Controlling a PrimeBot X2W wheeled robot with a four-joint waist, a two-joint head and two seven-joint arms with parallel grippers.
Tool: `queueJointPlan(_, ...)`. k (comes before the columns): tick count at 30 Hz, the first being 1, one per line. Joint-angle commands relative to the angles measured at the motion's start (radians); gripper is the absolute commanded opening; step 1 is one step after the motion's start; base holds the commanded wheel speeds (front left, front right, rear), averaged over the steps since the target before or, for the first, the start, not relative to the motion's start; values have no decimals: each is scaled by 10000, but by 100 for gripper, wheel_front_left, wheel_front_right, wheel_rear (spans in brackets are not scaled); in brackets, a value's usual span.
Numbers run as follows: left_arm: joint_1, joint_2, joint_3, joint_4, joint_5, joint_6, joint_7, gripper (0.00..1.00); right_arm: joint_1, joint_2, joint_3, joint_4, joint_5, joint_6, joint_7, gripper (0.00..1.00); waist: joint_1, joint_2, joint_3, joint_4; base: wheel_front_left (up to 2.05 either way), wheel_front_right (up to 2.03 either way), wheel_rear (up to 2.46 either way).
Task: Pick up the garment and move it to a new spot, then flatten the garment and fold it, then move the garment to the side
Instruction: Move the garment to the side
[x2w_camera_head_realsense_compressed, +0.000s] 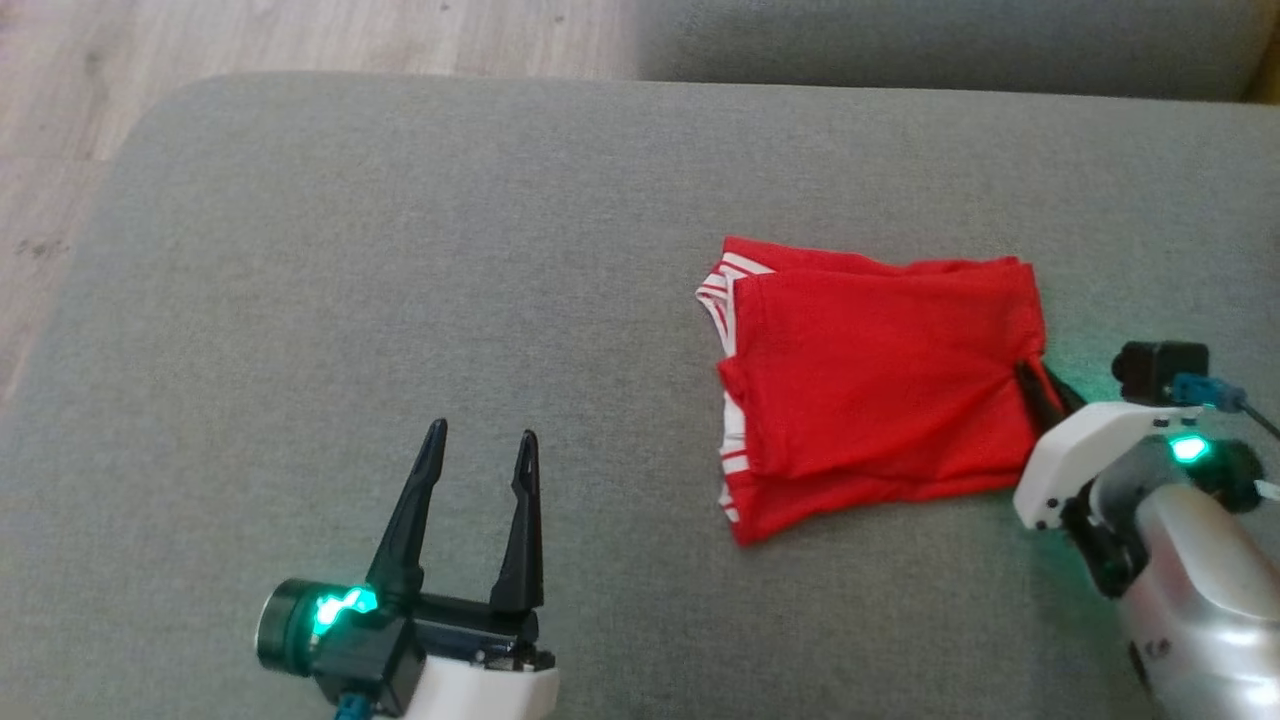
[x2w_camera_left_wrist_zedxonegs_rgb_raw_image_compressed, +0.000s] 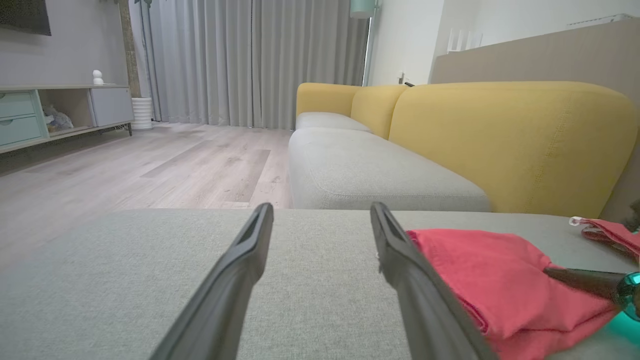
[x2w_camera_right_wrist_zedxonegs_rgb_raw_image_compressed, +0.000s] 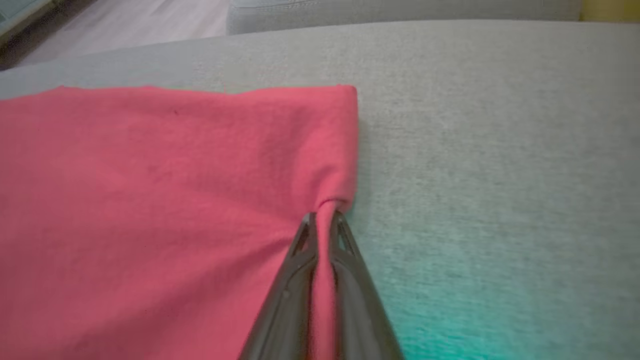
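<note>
**Red garment folded on the grey cushion, right pincer closed on its edge**

The red garment (x2w_camera_head_realsense_compressed: 880, 380) lies folded on the grey seat cushion (x2w_camera_head_realsense_compressed: 400, 250), to the right of the middle in the head view; it makes a rough rectangle of several layers, and white stripes show along its left edge; the upper layer is a little shifted against the lower ones, so the corners do not meet exactly.

The right gripper (x2w_camera_right_wrist_zedxonegs_rgb_raw_image_compressed: 324, 216) is at the right edge of the garment, about halfway along this edge; its two dark fingers are pressed together with a thin fold of the red cloth between them; in the right wrist view the fabric gathers into small wrinkles toward the tips, while the rest of the garment lies flat on the cushion; a green glow falls on the cushion beside this gripper.

The left gripper (x2w_camera_head_realsense_compressed: 482, 435) is over bare cushion at the lower left of the head view, well apart from the garment; its fingers stand wide apart and they hold nothing.

Beyond the cushion the left wrist view shows a yellow backrest (x2w_camera_left_wrist_zedxonegs_rgb_raw_image_compressed: 500, 140), a pale wooden floor (x2w_camera_left_wrist_zedxonegs_rgb_raw_image_compressed: 125, 165), grey curtains (x2w_camera_left_wrist_zedxonegs_rgb_raw_image_compressed: 225, 60) and a low cabinet (x2w_camera_left_wrist_zedxonegs_rgb_raw_image_compressed: 30, 115) at the wall.
</note>
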Motion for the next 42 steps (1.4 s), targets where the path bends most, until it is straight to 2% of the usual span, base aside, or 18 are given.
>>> queueJointPlan(1, -373, -41, 280, -368, 122, 66, -51, 100, -173, -406, 121, -176, -215, 65, -167, 0, -1, 0, 102, -150, 0, 0, 0)
queueJointPlan(7, -558, -41, 420, -610, 489, 243, -51, 100, -549, -1265, -370, -990, -1148, 65, -267, 0, -1, 0, 738, -1060, 0, 0, 0)
queueJointPlan(13, -1073, -41, 334, -876, 717, 264, -51, 100, -929, -2299, -1103, -2575, -1744, 65, 375, 0, -1, 0, 1648, -2045, 0, 0, 0)
queueJointPlan(17, -1493, -41, 201, -943, 752, 260, -51, 100, -1024, -3215, -1714, -3616, -1933, 65, 1025, 0, -1, 0, 2246, -2427, 0, 0, 0)
queueJointPlan(22, -2007, -41, 57, -980, 821, 287, -51, 100, -857, -4491, -2816, -4533, -2094, 65, 1644, 0, -1, 0, 2951, -2582, 0, 0, 0)
queueJointPlan(23, -2116, -41, 39, -1012, 822, 296, -51, 100, -816, -4677, -3100, -4680, -2155, 65, 1730, 16, -1, 0, 3089, -2579, 0, 0, 0)
queueJointPlan(24, -2208, -41, 24, -1027, 821, 300, -51, 100, -760, -4829, -3332, -4827, -2244, 65, 1843, 91, -1, 0, 3198, -2571, 0, 0, 0)
queueJointPlan(25, -2383, -41, -5, -1036, 799, 304, -51, 100, -643, -4966, -3750, -5191, -2374, 65, 1924, 100, -1, 0, 3375, -2530, 0, 0, 0)
queueJointPlan(28, -2564, -41, 27, -1041, 751, 351, -51, 100, -407, -4653, -4077, -5774, -2514, 65, 1886, 100, -1, 0, 3422, -2456, 0, 0, 0)
queueJointPlan(33, -2632, -41, 69, -816, 636, 379, -51, 100, 355, -3093, -3929, -6402, -2650, 65, 1799, 100, -1, 0, 2924, -2196, 0, 0, 0)
queueJointPlan(34, -2632, -41, 69, -816, 636, 379, -51, 100, 355, -3093, -3929, -6402, -2650, 65, 1799, 100, -1, 0, 2924, -2196, 0, 0, 0)
queueJointPlan(38, -2493, -41, 24, -531, 410, 377, -51, 100, 1184, -1707, -3319, -6310, -2481, 65, 1209, 100, -1, 0, 2152, -1874, 0, 0, 0)
queueJointPlan(42, -2153, -41, 76, -245, 75, 441, -51, 100, 1979, -641, -2294, -5971, -2092, 65, -105, 100, -1, 0, 1252, -1562, 0, 0, 0)
